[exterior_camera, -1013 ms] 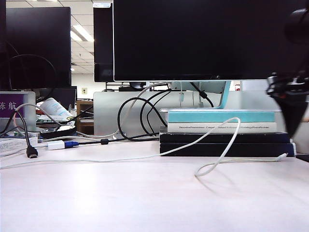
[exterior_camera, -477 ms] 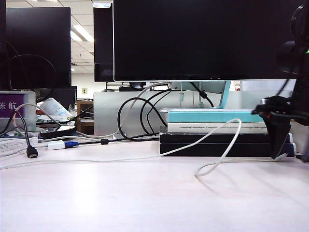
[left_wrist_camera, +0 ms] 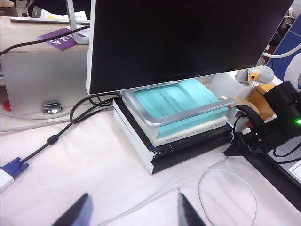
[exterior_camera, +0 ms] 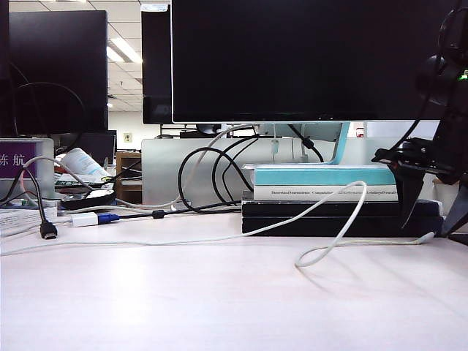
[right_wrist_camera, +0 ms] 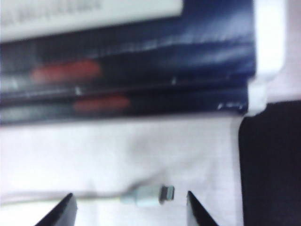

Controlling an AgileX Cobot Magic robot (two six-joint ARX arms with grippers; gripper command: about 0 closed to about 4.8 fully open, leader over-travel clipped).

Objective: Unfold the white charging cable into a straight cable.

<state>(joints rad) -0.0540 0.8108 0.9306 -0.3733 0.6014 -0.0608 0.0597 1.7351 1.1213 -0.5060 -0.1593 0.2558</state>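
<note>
White charging cable (exterior_camera: pixel 219 239) runs across the desk (exterior_camera: pixel 219 307) in the exterior view, looping up before the stacked books (exterior_camera: pixel 329 208). The right wrist view shows its metal-tipped plug (right_wrist_camera: pixel 149 194) lying between the right pincer's (right_wrist_camera: pixel 129 209) parted fingers, untouched. The left wrist view alone shows the left pincer (left_wrist_camera: pixel 134 212), spread and empty, above the cable's middle.

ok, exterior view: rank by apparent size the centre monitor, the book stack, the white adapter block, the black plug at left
1. centre monitor
2. book stack
3. white adapter block and black plug: look alike, not ranked.

The right gripper, jaws apart, straddles the white charging cable end.
</note>
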